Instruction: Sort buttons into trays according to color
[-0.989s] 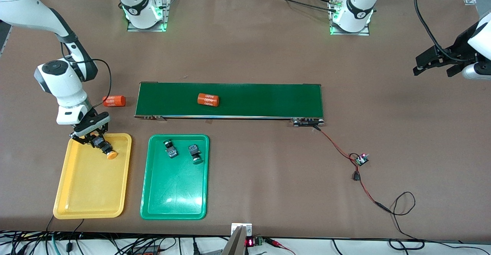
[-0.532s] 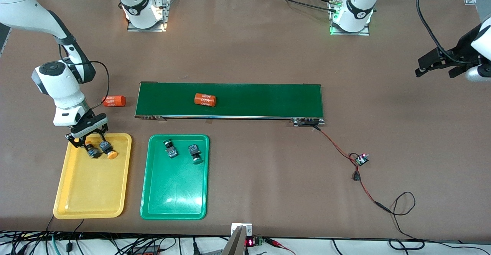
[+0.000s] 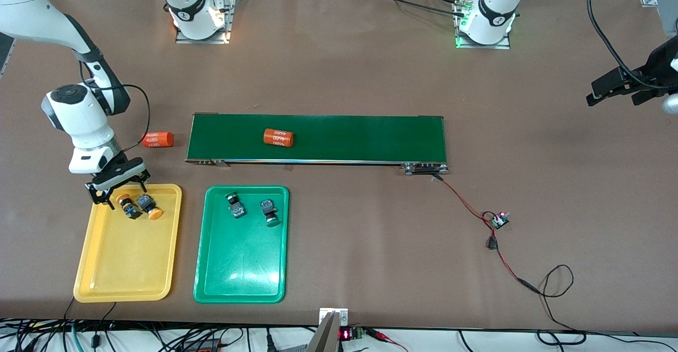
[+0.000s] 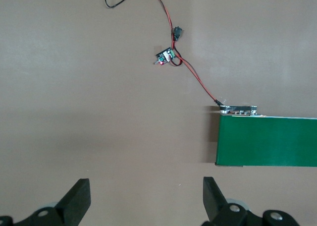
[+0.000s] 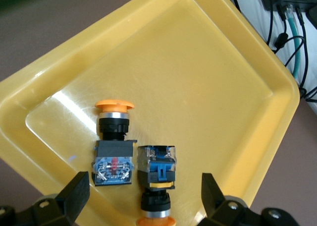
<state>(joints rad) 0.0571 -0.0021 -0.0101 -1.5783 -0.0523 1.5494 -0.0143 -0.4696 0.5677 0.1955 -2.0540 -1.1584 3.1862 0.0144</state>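
Two yellow-orange buttons (image 3: 127,206) (image 3: 149,207) lie side by side in the yellow tray (image 3: 124,267), at its end nearest the conveyor. My right gripper (image 3: 119,192) hangs open just above them and holds nothing. In the right wrist view one button (image 5: 114,146) lies off to the side. The other button (image 5: 157,179) lies below the gap of the right gripper (image 5: 143,196), on the yellow tray (image 5: 198,77). Two green buttons (image 3: 234,205) (image 3: 269,211) lie in the green tray (image 3: 241,267). My left gripper (image 3: 609,90) (image 4: 146,192) waits open and empty above bare table at the left arm's end.
A long dark-green conveyor belt (image 3: 344,137) (image 4: 267,141) carries an orange cylinder (image 3: 278,137). A second orange cylinder (image 3: 157,140) lies on the table beside the belt's end. A red-black wire with a small circuit board (image 3: 498,219) (image 4: 166,57) trails from the belt's other end.
My right gripper opened and let go of a yellow-orange button, which now lies beside the other one in the yellow tray. The cylinder on the belt moved toward the right arm's end.
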